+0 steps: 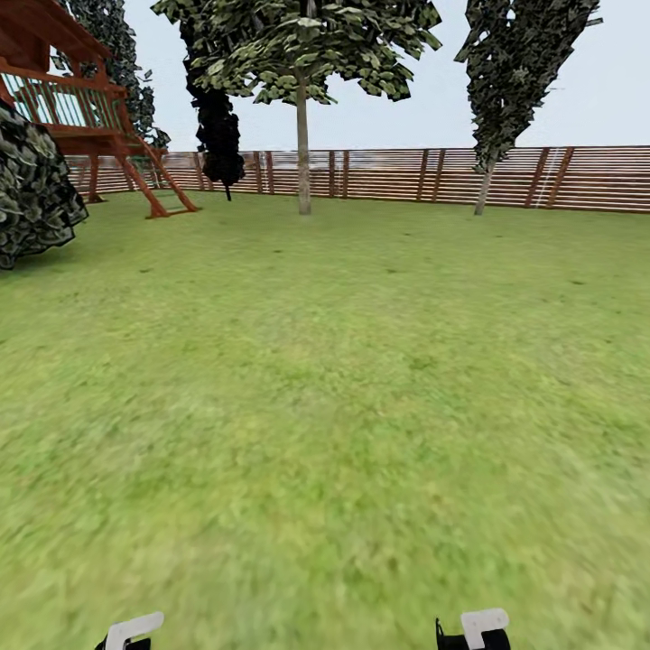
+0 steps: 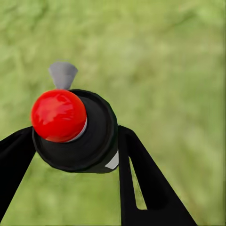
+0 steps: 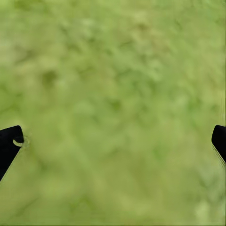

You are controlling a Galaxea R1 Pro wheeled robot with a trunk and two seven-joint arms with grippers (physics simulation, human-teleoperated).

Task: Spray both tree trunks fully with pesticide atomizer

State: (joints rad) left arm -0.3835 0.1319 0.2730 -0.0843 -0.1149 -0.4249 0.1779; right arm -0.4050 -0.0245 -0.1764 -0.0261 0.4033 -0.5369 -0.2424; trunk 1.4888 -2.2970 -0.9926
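My left pincer [image 2: 75, 141] grips the pesticide atomizer [image 2: 77, 132], its black fingers pressed to both sides of the black body under the red cap [image 2: 59, 115]. My right pincer [image 3: 113, 141] spreads wide over lawn [image 1: 325, 406]. A pale-trunked tree [image 1: 303, 144] stands far ahead by the fence [image 1: 406, 176].

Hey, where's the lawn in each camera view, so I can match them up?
Head view: the lawn runs from the bottom edge up to the fence.
Left wrist view: lawn behind the atomizer held in the left gripper.
Right wrist view: lawn between the spread fingertips of the right gripper.
Shared landmark: the same green grass.
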